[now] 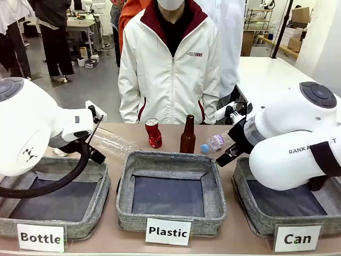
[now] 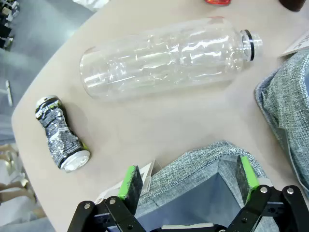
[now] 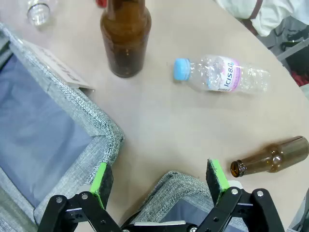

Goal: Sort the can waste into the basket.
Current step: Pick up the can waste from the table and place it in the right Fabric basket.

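cans 2: red can [image 1: 153, 133], black can [image 2: 60, 135] | baskets [image 1: 250, 213] 3 | left fingers [image 2: 129, 181] apart, empty | right fingers [image 3: 217, 176] apart, empty

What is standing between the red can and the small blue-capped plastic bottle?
An upright brown glass bottle stands between the red can and the blue-capped bottle, seen in the front view.

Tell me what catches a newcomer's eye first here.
Three grey labelled baskets line the near edge, the Can basket on the right. A red can stands upright beside a brown bottle behind the middle basket. A crushed black can lies beside a clear bottle in the left wrist view.
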